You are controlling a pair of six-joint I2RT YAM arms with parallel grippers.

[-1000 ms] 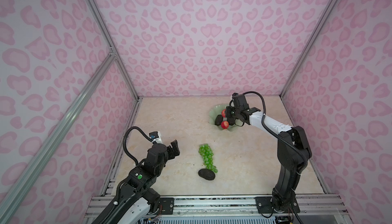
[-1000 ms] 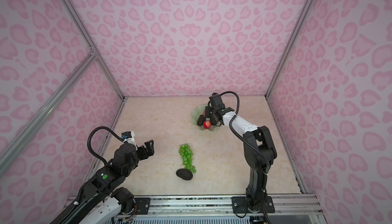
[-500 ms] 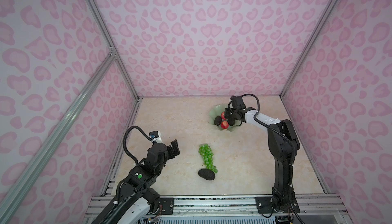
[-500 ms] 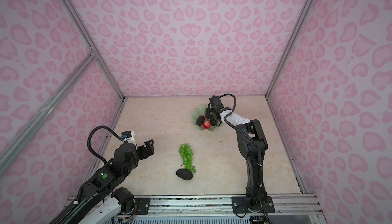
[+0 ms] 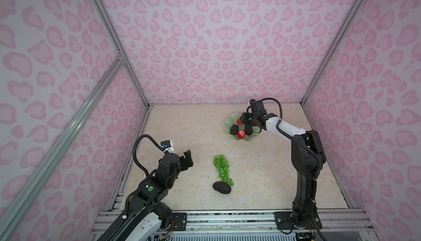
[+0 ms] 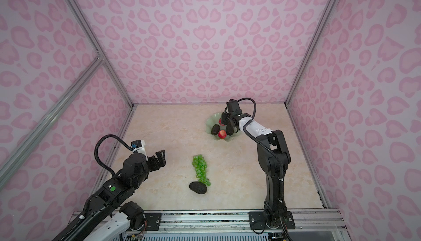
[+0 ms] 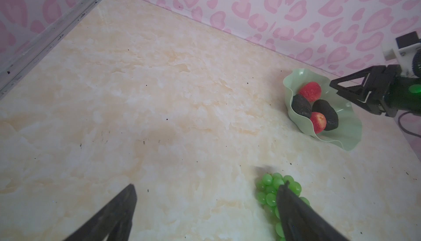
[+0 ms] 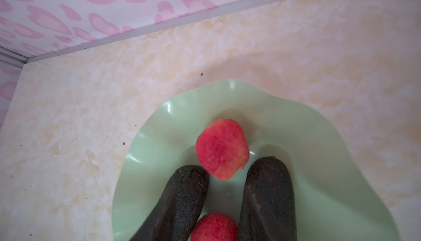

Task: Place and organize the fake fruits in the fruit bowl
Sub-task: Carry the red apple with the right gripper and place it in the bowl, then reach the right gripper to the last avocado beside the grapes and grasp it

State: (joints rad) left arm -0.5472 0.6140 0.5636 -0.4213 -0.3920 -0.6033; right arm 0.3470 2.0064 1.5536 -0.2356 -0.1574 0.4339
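The mint fruit bowl [image 5: 229, 119] [image 8: 159, 137] stands at the back right. It holds two red apples [image 8: 222, 148] [image 8: 214, 227] and two dark avocados [image 8: 182, 201] [image 8: 266, 196]. My right gripper [image 5: 247, 123] [image 7: 332, 86] hangs just above them, open and holding nothing. Its dark fingers are hard to tell from the avocados in the right wrist view. A third avocado [image 5: 221, 187] lies on the floor against the lower end of the green grapes [image 5: 222, 170] [image 7: 271, 189]. My left gripper [image 5: 185, 160] [image 7: 207, 185] is open, above the floor left of the grapes.
Pink patterned walls close in the marble floor on the left, back and right. A metal rail [image 5: 205, 219] with both arm bases runs along the front. The bowl sits near the back wall.
The right arm's elbow has swung in toward the bowl while its gripper stayed over the fruit, and its jaws have parted. The left arm has not moved.
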